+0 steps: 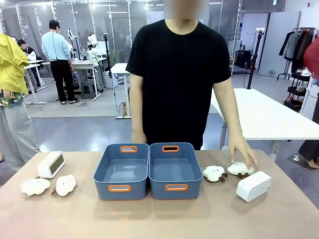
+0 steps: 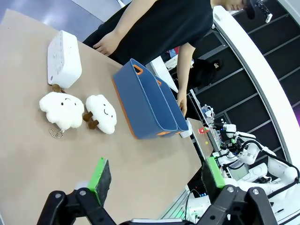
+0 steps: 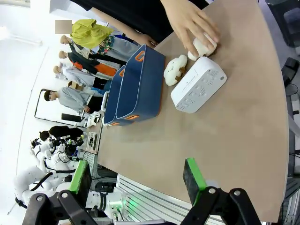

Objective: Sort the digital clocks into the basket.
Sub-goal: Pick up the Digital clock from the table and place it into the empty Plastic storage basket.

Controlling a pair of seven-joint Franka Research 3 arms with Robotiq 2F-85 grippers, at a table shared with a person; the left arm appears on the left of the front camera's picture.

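Observation:
Two identical blue bins with orange handle slots, the left bin (image 1: pixel 103 187) and the right bin (image 1: pixel 193 187), stand side by side mid-table, both empty. One white digital clock (image 1: pixel 51 164) sits at the left, display toward me; the other clock (image 1: pixel 253 186) lies at the right. In the left wrist view my left gripper (image 2: pixel 155 180) hangs open above the table, short of the left clock (image 2: pixel 64 58) and the bins (image 2: pixel 140 108). My right gripper (image 3: pixel 137 180) is open too, well back from the right clock (image 3: pixel 198 84) and the bins (image 3: pixel 140 89).
Two plush sheep (image 1: pixel 35 186) (image 1: pixel 65 184) lie in front of the left clock. Another sheep (image 1: pixel 214 173) lies right of the bins, and the person's hand (image 1: pixel 244 152) rests on a further sheep (image 1: pixel 240 169) beside the right clock. The person stands behind the bins.

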